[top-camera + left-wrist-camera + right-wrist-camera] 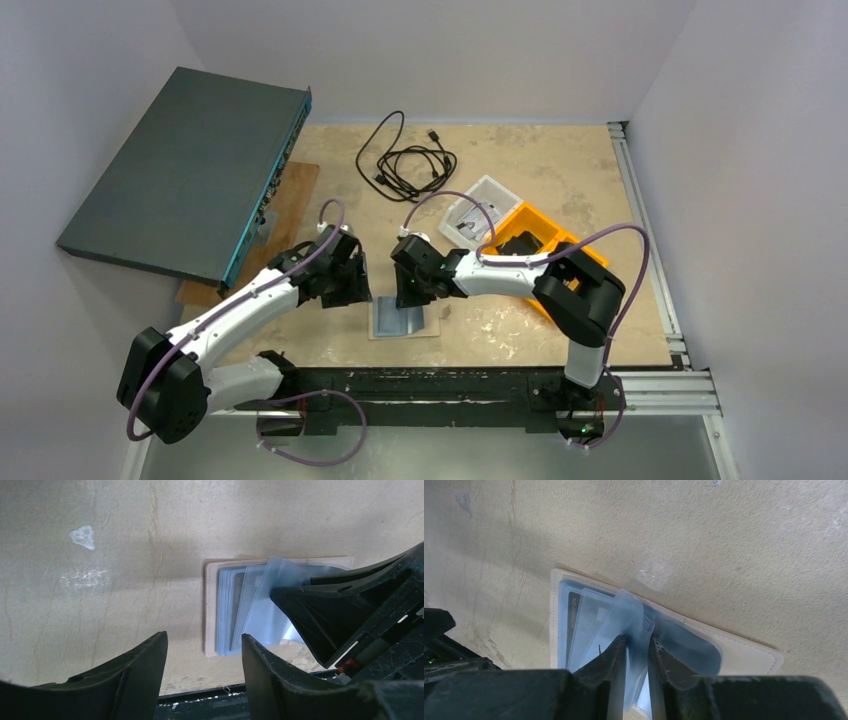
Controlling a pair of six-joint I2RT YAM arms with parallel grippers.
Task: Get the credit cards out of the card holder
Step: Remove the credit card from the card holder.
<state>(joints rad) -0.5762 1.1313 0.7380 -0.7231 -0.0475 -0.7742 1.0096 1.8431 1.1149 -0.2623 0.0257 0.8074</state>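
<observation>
Card holder point(212, 611) lying open, flat on beige table point(120, 605), cream border showing around fanned blue-grey sleeves. Dark card point(235, 612) sitting inside one sleeve. Right gripper point(276, 596) reaching in from right, tip meeting lifted clear sleeve point(264, 617). Left gripper point(204, 638) framing bottom of view, fingers standing apart. White scuff point(82, 536) marking table, upper left.

Pale grey walls point(430, 50) close me in on three sides, plain and evenly lit. Below me the table point(560, 165) is beige, mottled and scuffed, with a metal rail point(650, 250) down its right edge and a black frame point(420, 385) along the near one. At the left a dark slab point(190, 175) sits tilted by the wall, partly over a wood board point(295, 200)
</observation>
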